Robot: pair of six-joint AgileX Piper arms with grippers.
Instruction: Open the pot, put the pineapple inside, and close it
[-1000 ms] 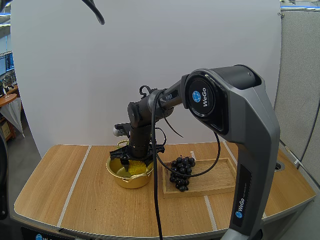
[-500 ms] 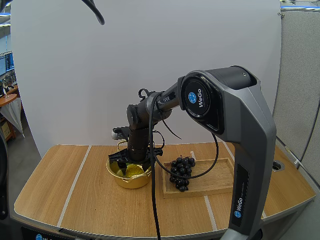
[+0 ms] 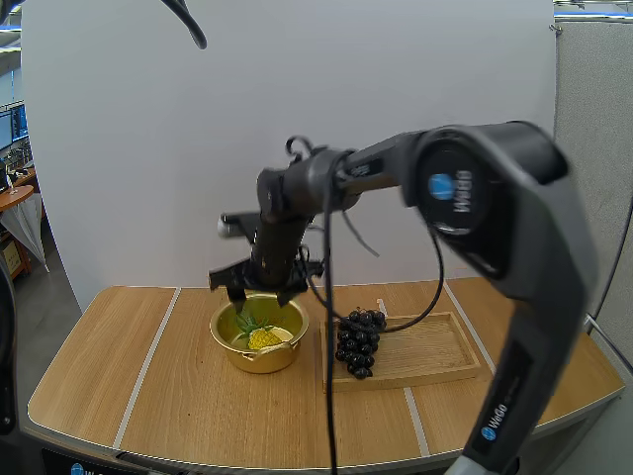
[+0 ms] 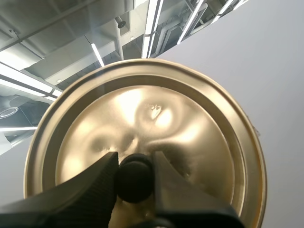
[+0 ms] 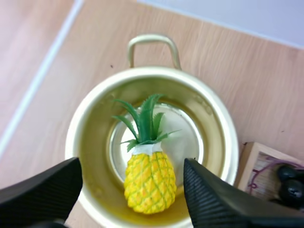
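One small yellow toy pineapple with a green leafy crown (image 5: pixel 149 183) now lies on its side at the bottom of the round brass-coloured metal pot (image 5: pixel 76 137), leaves pointing toward the pot's looped handle. A second ago my right claw (image 3: pixel 259 294) was sunk down inside that pot; it has since risen clear and hangs just above the rim, its black fingers spread wide apart and carrying nothing. I judge the fruit delivered, so only the closing remains. My left claw (image 4: pixel 135 166) is clenched on the black round knob (image 4: pixel 135 178) of the brass-coloured lid (image 4: pixel 156 114), which it holds up off the table, so the pot is uncovered. Just beside the pot, a bunch of dark grapes (image 3: pixel 358 341) rests at the near end of a shallow wooden tray (image 3: pixel 435 351) on the wooden table (image 3: pixel 148 396).
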